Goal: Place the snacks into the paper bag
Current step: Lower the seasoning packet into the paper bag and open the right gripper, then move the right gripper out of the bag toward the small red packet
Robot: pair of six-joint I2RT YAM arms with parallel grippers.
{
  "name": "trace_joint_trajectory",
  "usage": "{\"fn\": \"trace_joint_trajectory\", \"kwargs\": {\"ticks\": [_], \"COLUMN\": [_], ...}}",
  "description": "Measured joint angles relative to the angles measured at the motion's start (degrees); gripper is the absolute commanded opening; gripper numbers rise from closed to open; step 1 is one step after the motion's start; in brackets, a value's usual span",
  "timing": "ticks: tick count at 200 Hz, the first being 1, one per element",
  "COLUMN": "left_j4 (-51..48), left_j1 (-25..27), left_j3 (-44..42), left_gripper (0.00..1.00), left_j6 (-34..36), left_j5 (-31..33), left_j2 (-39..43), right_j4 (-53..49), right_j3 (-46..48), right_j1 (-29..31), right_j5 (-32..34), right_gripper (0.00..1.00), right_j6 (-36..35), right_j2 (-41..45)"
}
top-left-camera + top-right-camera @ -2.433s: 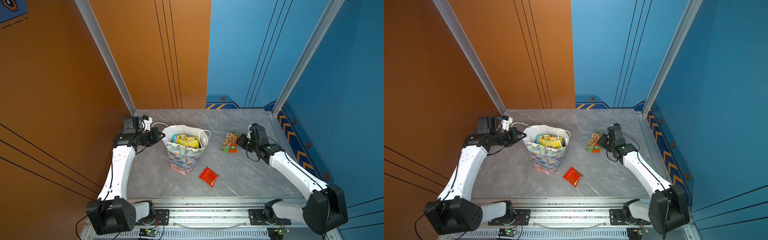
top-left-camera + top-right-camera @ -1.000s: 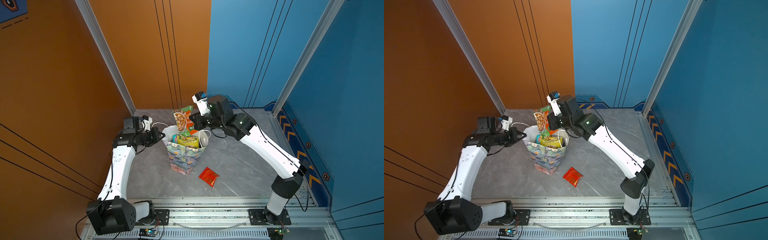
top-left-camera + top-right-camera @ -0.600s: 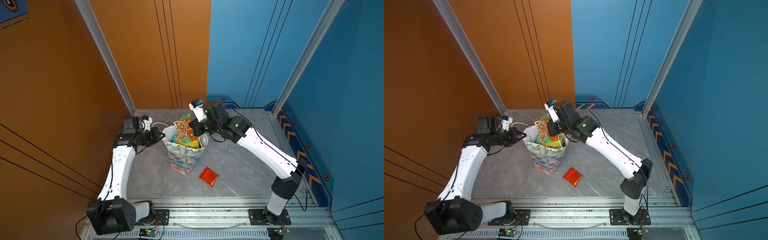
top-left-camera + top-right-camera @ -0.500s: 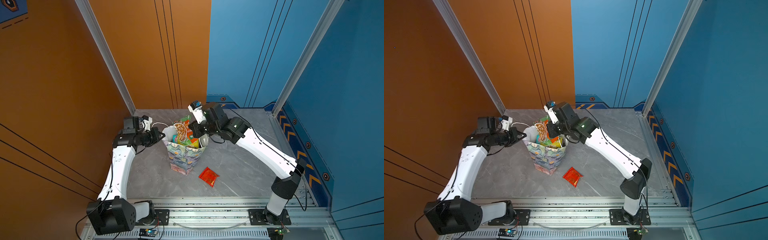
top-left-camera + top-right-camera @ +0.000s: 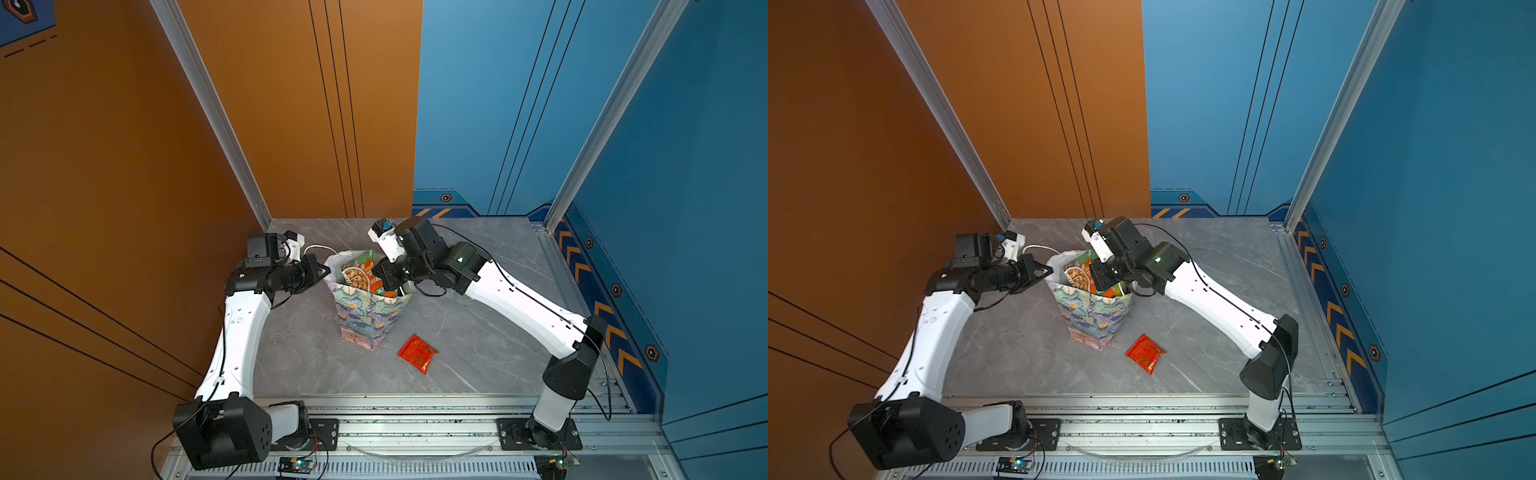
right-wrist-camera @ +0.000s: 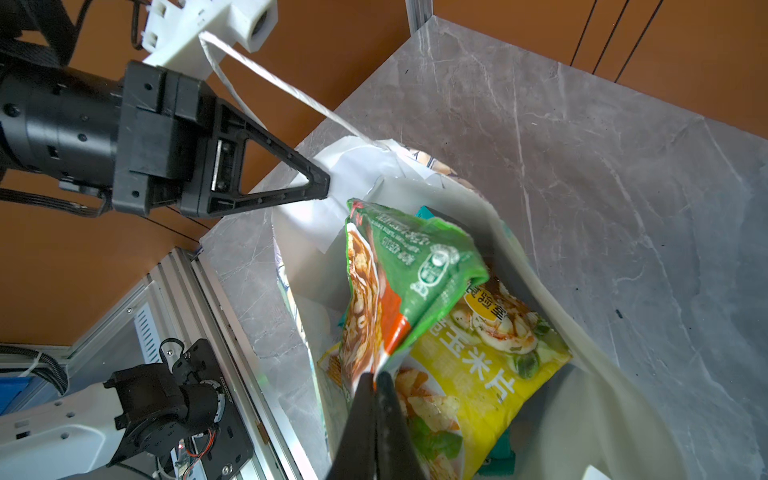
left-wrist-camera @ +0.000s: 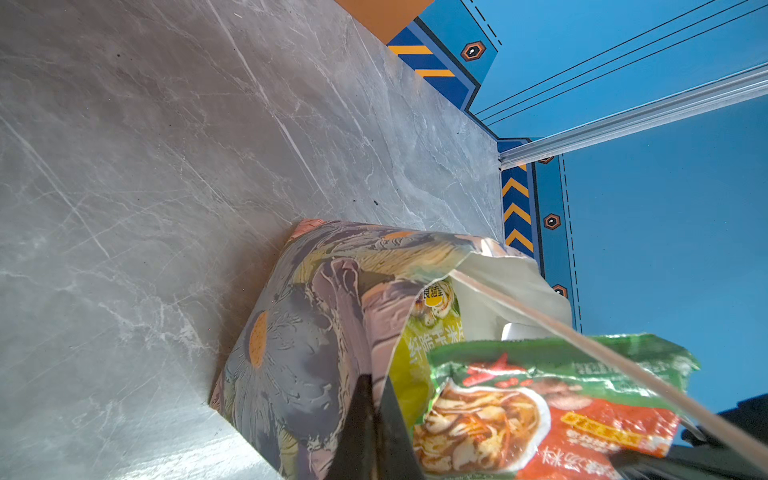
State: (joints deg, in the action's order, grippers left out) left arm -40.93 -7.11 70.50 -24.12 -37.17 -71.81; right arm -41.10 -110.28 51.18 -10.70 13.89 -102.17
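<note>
The floral paper bag (image 5: 365,320) (image 5: 1096,316) stands upright mid-table with its mouth open. My left gripper (image 5: 326,272) (image 7: 374,382) is shut on the bag's left rim, and the right wrist view shows its tip (image 6: 324,183) on the white edge. My right gripper (image 5: 388,286) (image 6: 374,376) is shut on a corner of the green-orange packet (image 5: 358,272) (image 6: 407,270), which hangs partly inside the bag's mouth. Below it in the bag lies a yellow chip bag (image 6: 478,374) (image 7: 415,357). A small red packet (image 5: 417,353) (image 5: 1144,353) lies flat on the table, front right of the bag.
The bag's white cord handle (image 6: 282,85) loops back over the left gripper. Orange and blue walls close in the grey marble table (image 5: 478,332) at the back and sides. A metal rail (image 5: 415,419) runs along the front edge.
My right gripper has carried the green-orange packet from the table right of the bag into its mouth. The left arm has held still on the rim.
</note>
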Motion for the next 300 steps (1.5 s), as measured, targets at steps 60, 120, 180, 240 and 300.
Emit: {"fn": "trace_joint_trajectory", "kwargs": {"ticks": [60, 120, 180, 240, 300], "left_j4": [0.04, 0.04, 0.04, 0.04, 0.04], "left_j1": [0.00, 0.00, 0.00, 0.00, 0.00], "left_j3": [0.00, 0.00, 0.00, 0.00, 0.00], "left_gripper": [0.00, 0.00, 0.00, 0.00, 0.00], "left_j6": [0.00, 0.00, 0.00, -0.42, -0.44], "left_j5": [0.00, 0.00, 0.00, 0.00, 0.02], "left_j2": [0.00, 0.00, 0.00, 0.00, 0.00], "right_j4": [0.24, 8.59, 14.43, 16.76, 20.98], "right_j3": [0.00, 10.36, 33.40, 55.54, 69.90], "right_j1": [-2.34, -7.48, -12.15, -13.86, -13.53], "right_j5": [1.11, 4.57, 8.85, 12.72, 13.57], "right_gripper": [0.65, 0.67, 0.71, 0.77, 0.75], "right_j6": [1.73, 7.21, 15.52, 25.18, 35.23], "right_j2": [0.63, 13.03, 28.09, 38.34, 39.28]}}
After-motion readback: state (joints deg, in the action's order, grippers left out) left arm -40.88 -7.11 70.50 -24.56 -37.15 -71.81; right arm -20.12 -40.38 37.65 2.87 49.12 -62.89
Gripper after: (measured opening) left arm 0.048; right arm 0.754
